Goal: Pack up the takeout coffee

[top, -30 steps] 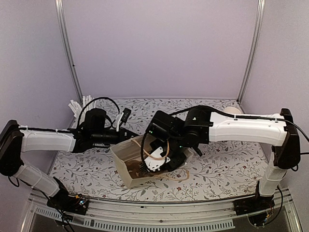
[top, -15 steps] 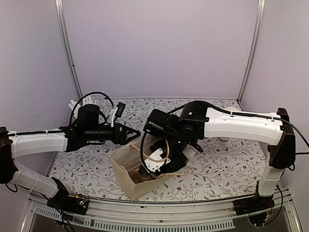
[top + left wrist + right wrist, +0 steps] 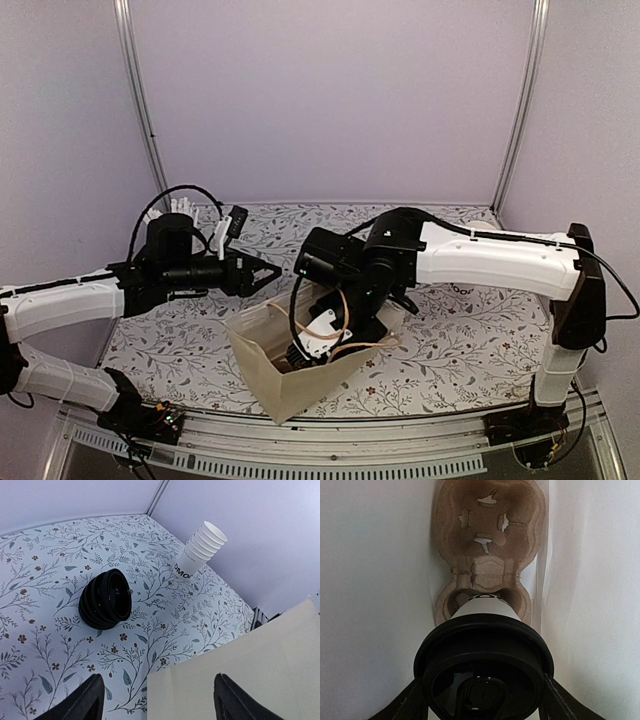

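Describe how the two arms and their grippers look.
Both the left arm and right arm have white tubular shells joined by black joints and black wrists, with thin black cables along them. The left gripper has black, pointed fingers. The right gripper is black with a white panel and the paper bag's tan handle looped beside it.

A stack of black lids [image 3: 106, 600] stands on the floral counter [image 3: 45, 560], well apart from a stack of lidless white cups [image 3: 201, 550] with dark lettering, near the back corner.
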`<state>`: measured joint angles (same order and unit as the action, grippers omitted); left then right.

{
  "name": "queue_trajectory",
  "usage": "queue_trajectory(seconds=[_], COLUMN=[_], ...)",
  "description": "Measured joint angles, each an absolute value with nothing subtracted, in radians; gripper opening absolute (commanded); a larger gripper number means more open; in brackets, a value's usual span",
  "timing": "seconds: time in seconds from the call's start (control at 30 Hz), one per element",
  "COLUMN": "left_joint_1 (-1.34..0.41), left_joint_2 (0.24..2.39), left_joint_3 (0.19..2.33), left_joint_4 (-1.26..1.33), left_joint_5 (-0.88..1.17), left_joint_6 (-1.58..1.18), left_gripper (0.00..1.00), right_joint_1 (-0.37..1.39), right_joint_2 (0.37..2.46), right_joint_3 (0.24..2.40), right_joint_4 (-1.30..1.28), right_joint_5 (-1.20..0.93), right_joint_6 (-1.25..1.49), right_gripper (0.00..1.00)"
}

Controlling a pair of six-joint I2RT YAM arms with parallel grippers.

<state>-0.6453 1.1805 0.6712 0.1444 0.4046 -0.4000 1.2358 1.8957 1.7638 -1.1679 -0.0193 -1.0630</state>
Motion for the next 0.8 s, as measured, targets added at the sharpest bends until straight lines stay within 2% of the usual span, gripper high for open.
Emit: queue_trajectory(seconds=[0.8], left_joint_1=[-0.645], left_joint_2=[0.985], left_joint_3=[0.622], left_joint_4=[0.047], left_joint_5=[0.323], left_joint_6=[-0.393], left_gripper=[0.78], right_joint_1=[1.177], right_joint_2=[2.06], right_joint_3=[1.96], right_joint_4=[-1.288], right_joint_5=[-0.141], right_joint_6=[-1.1], right_gripper=[0.49])
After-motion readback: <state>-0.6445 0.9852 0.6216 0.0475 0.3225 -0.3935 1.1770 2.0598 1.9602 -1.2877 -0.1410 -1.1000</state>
